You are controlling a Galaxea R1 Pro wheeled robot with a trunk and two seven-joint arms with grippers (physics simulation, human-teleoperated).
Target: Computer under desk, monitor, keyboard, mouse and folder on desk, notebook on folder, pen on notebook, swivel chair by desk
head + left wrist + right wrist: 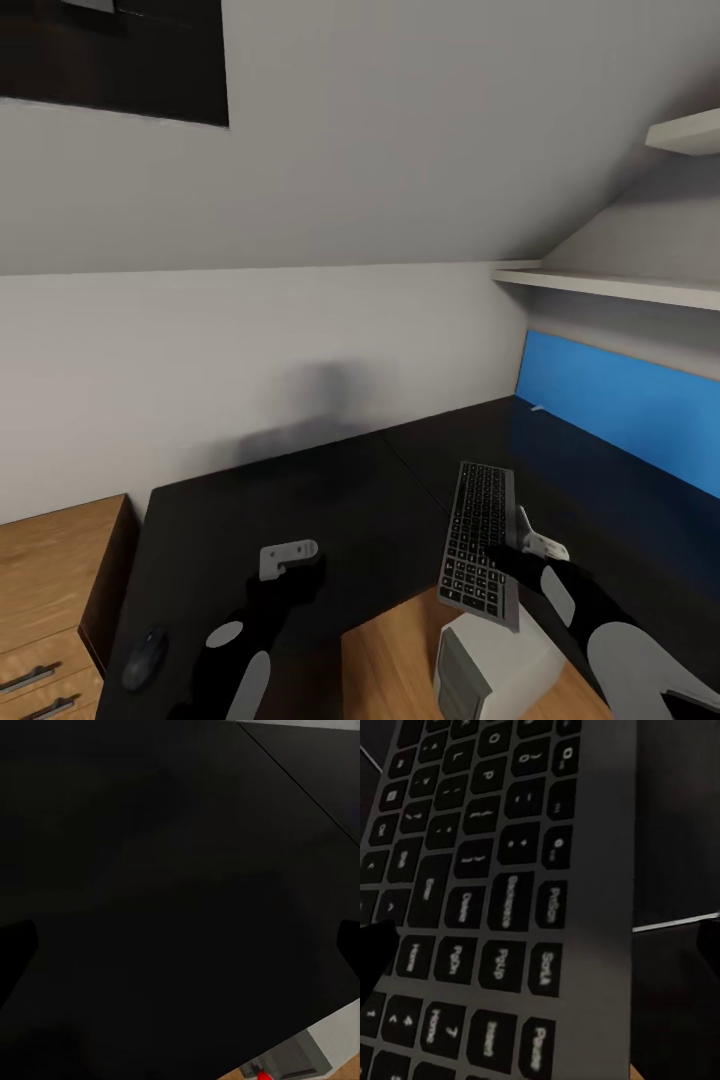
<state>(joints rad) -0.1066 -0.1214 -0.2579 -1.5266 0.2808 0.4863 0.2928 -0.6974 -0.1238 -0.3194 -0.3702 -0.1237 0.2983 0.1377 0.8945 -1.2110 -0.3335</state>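
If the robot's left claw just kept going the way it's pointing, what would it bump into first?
Most likely the black desk top. The left wrist view looks along the fingers straight onto that dark surface, and in the head view the left gripper hangs just above it. How much gap remains is hard to judge.

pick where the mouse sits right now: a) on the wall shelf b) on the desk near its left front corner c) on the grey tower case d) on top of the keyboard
b: the mouse lies on the black desk by its left front corner, far from the keyboard.
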